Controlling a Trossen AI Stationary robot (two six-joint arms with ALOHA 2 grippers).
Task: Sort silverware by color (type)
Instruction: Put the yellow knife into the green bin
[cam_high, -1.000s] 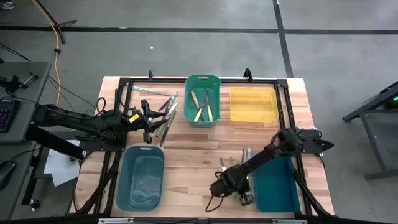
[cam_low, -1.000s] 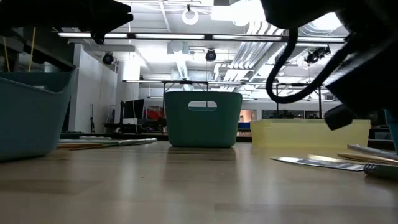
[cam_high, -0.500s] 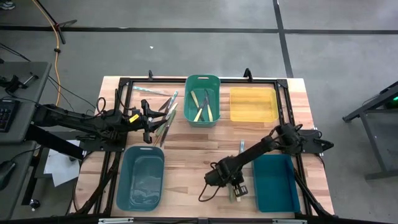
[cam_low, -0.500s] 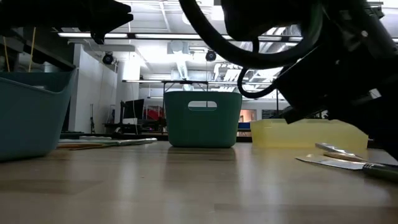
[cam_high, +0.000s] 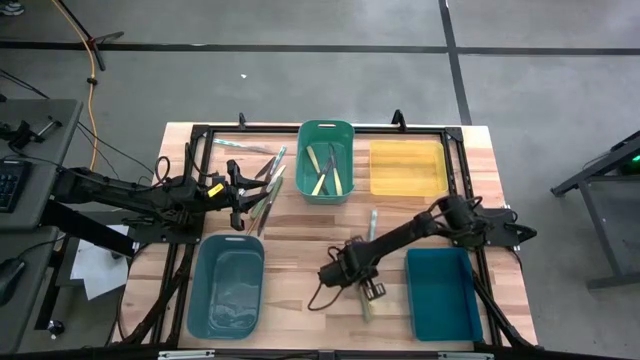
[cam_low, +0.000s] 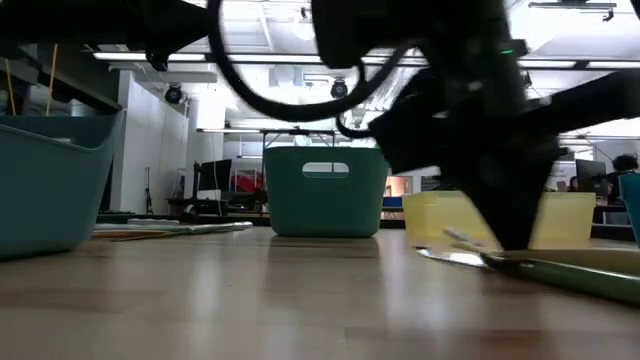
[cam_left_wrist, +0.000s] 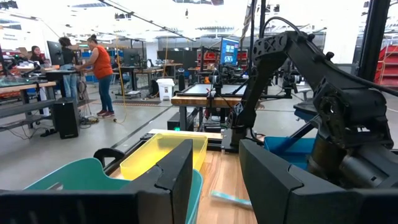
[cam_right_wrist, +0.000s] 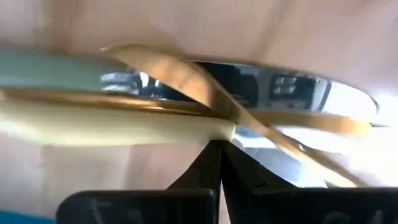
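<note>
High view: four bins stand on the wooden surface (cam_high: 300, 245). The green bin (cam_high: 326, 160) at the far middle holds several utensils with pale yellow and dark handles lying lengthwise. The yellow bin (cam_high: 407, 167) beside it shows only its bare floor, as do the grey-teal bin (cam_high: 226, 285) at the near left and the blue bin (cam_high: 443, 293) at the near right.

A loose heap of silverware (cam_high: 262, 187) lies on the surface just left of the green bin, with the left claw (cam_high: 243, 193) at its edge, its fingers spread apart, as the left wrist view shows.

Between the two near bins lies a second small cluster of utensils (cam_high: 366, 272), one pale green handle (cam_high: 372, 222) pointing toward the far side. The right claw (cam_high: 345, 268) sits low over this cluster; the right wrist view shows its fingertips meeting right at a pale yellow handle (cam_right_wrist: 112, 129) crossed with metal blades, but whether they grip it I cannot tell.
</note>
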